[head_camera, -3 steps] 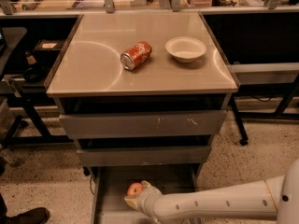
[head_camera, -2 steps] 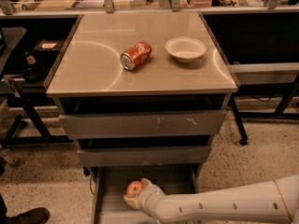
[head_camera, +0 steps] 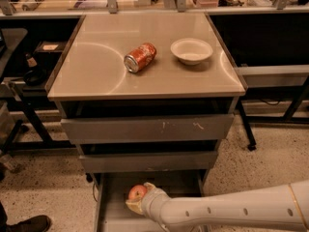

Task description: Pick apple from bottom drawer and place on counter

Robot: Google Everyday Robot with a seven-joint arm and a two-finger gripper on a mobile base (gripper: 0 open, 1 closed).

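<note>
The gripper is seen low in the scene, inside the pulled-out bottom drawer, at the end of a white arm that is stretched in from the lower right edge of the view. The apple is found in that drawer, a little left of its middle and toward its far part, just under the front of the drawer above. The apple is held between the gripper's pale fingers: one is seen against its near left side and the other against its far right side, so the gripper is closed about as far as the apple's width allows, with the fruit gripped. Whether the apple is resting on the grey drawer floor or is raised slightly off it cannot be told. The middle drawer and the top drawer are pushed nearly in, and light scuffs are seen on the top one's front. Above them the counter is shown as a glossy beige top with pale reflections on it. On it, near the centre, a red-orange soda can is laid on its side, and a shallow white bowl is set upright just to the right of the can, apart from it. A speckled floor is seen around the cabinet, and a dark shoe is cut off at the lower left corner.
</note>
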